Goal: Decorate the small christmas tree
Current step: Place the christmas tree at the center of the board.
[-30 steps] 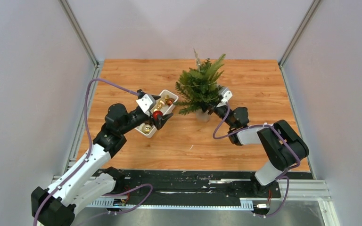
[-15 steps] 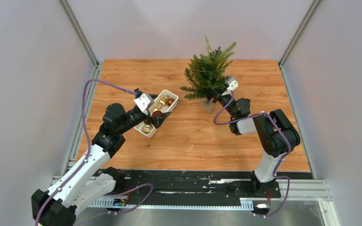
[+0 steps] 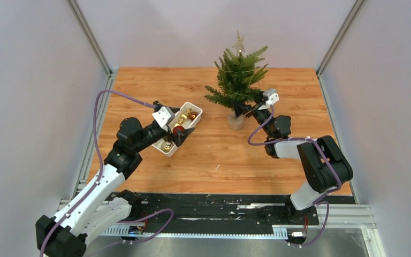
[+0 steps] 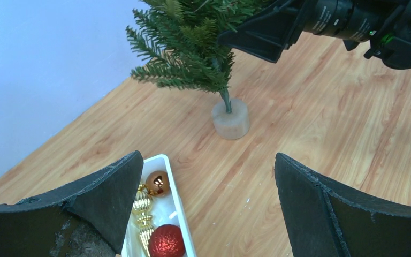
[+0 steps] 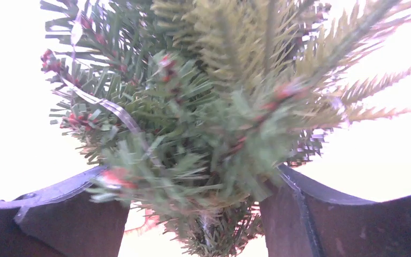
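Green small christmas tree (image 3: pixel 239 72) upright between parted jaws of right tool (image 5: pixel 192 176)

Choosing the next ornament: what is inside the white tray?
In the white tray: a copper ball, a gold ribbed ornament and a red glitter ball. A finger of the left gripper covers the rest.

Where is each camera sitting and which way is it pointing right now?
Top external: above and behind the robot, looking down on the table; left arm, right arm, white tray and small christmas tree show.
Left wrist: over the tray, facing the tree across the table; its open left fingers frame the view.
Right wrist: low beside the tree, looking up into its branches; right fingers flank the foliage.
Shared: all three see the tree.
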Robot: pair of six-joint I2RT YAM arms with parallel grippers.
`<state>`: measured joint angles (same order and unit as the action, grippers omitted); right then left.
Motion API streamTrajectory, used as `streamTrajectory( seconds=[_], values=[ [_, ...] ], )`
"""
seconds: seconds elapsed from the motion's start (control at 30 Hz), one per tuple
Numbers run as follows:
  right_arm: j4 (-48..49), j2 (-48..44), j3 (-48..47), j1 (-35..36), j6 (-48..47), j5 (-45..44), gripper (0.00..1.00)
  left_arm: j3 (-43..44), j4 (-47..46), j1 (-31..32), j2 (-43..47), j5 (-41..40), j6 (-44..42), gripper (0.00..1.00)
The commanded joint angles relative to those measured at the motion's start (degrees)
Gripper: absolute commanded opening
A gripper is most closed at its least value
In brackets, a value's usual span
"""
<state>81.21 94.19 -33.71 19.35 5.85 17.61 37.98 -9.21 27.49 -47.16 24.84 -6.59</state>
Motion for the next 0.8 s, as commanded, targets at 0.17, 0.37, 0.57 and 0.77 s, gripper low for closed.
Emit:
streamTrajectory(
  seconds=[0.17,0.37,0.57,0.77],
  values=[
    [-4.42,-6.74,4.48,0.01,-1.26,-2.46,0.77,-0.15,-2.55,-0.56,0.60,0.73,-1.29,1.00],
    [-4.18,-8.05,7.35,0.01,-0.42,-0.61,0.78,-0.27,-2.76,-0.55,0.49,1.30,-0.94,1.00],
    [-8.36,-11.12,7.29,0.13,-1.01,1.11,0.78,-0.27,-3.09,-0.53,0.47,1.38,-0.93,1.00],
    [-14.61,-15.17,8.91,0.11,-1.17,1.09,0.81,-0.30,-3.11,-0.60,0.49,1.34,-0.71,1.00]
  ],
)
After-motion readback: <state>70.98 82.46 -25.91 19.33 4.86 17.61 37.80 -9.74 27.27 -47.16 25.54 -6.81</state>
